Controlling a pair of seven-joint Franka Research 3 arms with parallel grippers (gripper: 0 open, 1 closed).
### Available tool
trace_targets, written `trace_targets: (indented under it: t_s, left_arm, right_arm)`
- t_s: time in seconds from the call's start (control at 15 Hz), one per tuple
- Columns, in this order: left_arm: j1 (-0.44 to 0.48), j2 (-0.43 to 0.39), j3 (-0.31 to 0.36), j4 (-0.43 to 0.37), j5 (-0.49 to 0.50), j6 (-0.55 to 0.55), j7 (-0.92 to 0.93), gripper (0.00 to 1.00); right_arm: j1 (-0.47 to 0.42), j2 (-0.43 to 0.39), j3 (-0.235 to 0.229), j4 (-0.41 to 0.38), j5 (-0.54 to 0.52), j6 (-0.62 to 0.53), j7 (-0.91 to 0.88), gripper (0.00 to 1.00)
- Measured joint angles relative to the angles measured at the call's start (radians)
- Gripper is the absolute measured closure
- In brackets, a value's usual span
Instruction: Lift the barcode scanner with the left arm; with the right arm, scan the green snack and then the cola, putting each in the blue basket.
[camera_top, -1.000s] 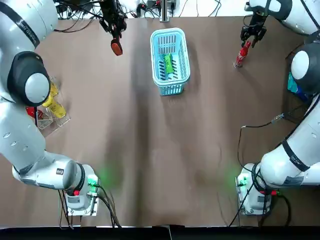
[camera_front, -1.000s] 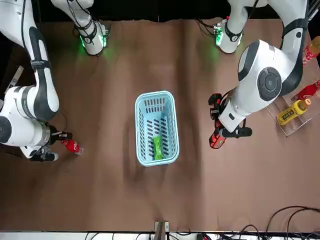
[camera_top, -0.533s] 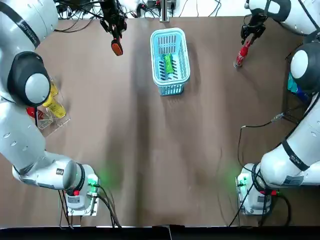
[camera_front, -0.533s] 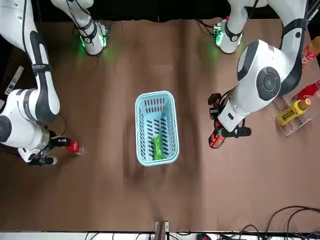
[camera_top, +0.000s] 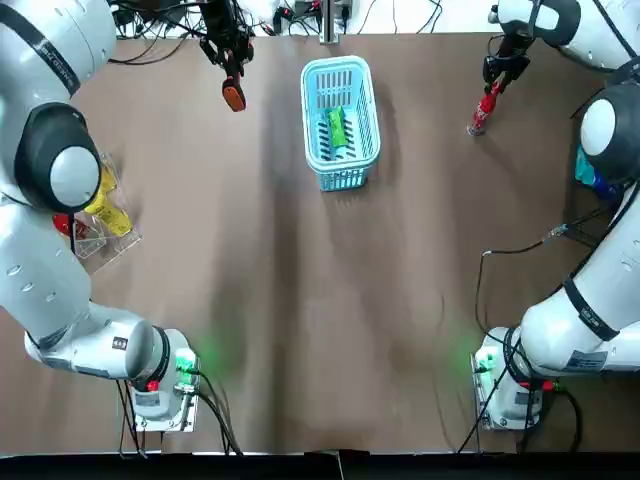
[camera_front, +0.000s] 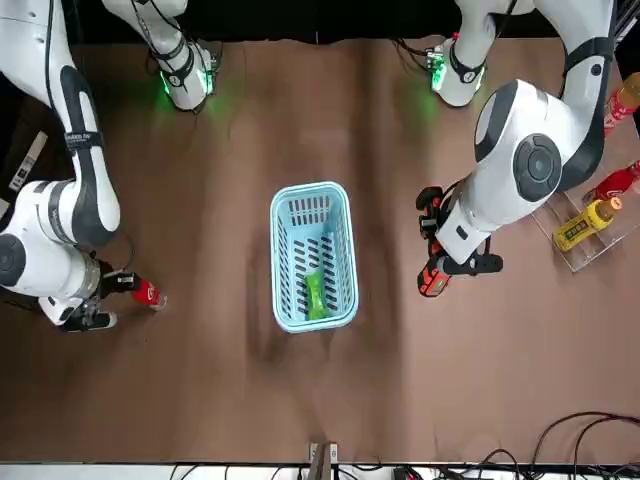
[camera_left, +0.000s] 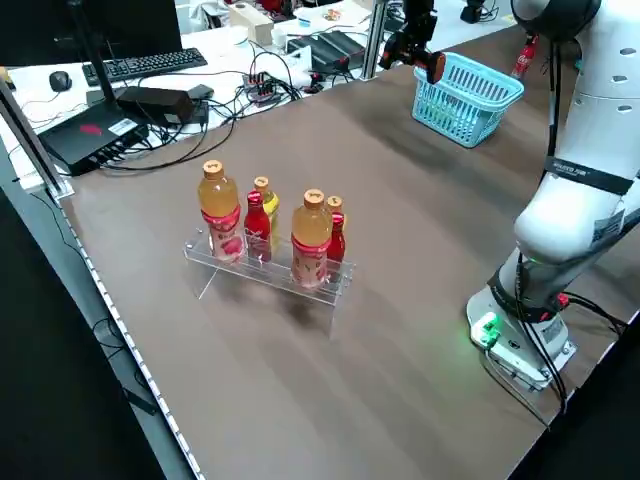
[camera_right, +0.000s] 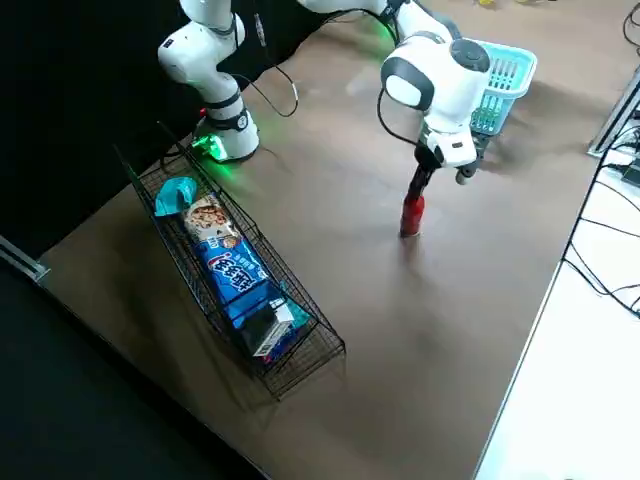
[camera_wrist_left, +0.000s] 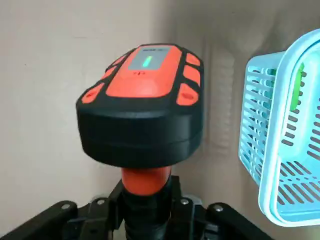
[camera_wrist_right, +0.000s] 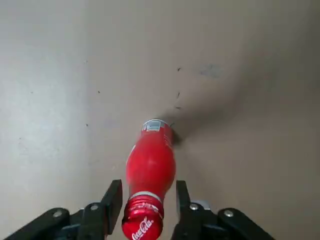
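Scanner (camera_wrist_left: 142, 100) in left pincer (camera_wrist_left: 145, 212): wrist shows green lamp (camera_wrist_left: 146, 62).

The top camera looks down robot-wise, the front one opposite; both share the blue basket (camera_top: 343, 177).

Brown table (camera_top: 300, 300); cluttered white desk (camera_left: 45, 105) with keyboard (camera_left: 145, 65) beyond.

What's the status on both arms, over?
Left gripper holding scanner up beside basket. Right gripper at cola neck, cola on table. Green snack in basket. Path clear.
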Motion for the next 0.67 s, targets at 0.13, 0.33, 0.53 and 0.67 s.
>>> trace_targets:
  t_s: [0.13,0.33,0.53,0.67]
  left_arm:
    - [0.0,0.002,0.0,0.0,0.0,0.0,0.0,0.63]
    - [0.0,0.008,0.0,0.0,0.0,0.0,0.0,0.63]
    - [0.0,0.01,0.0,0.0,0.0,0.0,0.0,0.63]
    - [0.0,0.011,0.0,0.0,0.0,0.0,0.0,0.63]
  right_arm:
    - [-0.001,0.0,0.0,-0.004,0.0,-0.002,-0.001,0.48]
    - [-0.001,0.0,0.001,-0.005,0.0,-0.004,-0.002,0.49]
    - [-0.001,0.0,0.004,-0.005,0.0,-0.004,-0.002,0.5]
    - [-0.001,0.0,0.004,-0.004,0.0,-0.004,-0.002,0.51]
